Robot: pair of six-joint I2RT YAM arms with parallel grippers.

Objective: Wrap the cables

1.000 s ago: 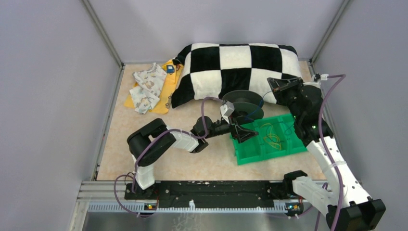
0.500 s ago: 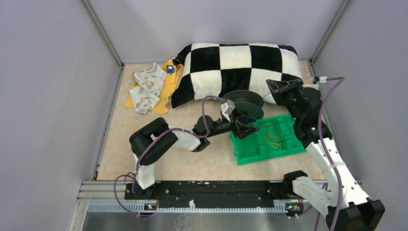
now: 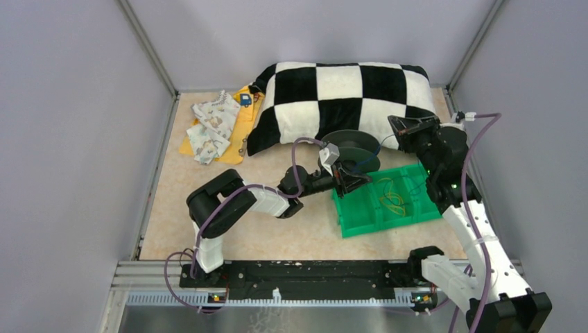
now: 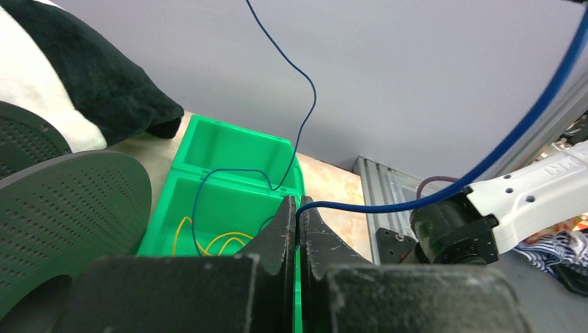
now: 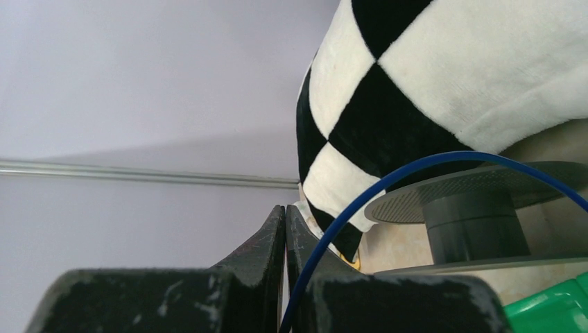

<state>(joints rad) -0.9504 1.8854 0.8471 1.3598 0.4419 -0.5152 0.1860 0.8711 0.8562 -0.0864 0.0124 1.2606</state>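
Note:
A black two-flanged spool (image 3: 350, 147) stands on the table in front of the pillow; it also shows in the left wrist view (image 4: 69, 201) and the right wrist view (image 5: 471, 215). A thin blue cable (image 4: 388, 206) is pinched at the tips of my left gripper (image 4: 299, 205), which is shut over the green tray, just below the spool (image 3: 344, 182). The cable runs up to the right, and another stretch loops through the tray and rises. My right gripper (image 5: 285, 208) is shut beside the spool (image 3: 401, 128). The cable (image 5: 360, 201) arcs from the gap low between its fingers over the spool.
A green compartment tray (image 3: 360, 222) holding yellow looped strands (image 3: 394, 201) lies right of centre. A black-and-white checkered pillow (image 3: 340, 97) lies at the back. Patterned cloths (image 3: 215, 125) lie on a yellow sheet at the back left. Grey walls enclose the table.

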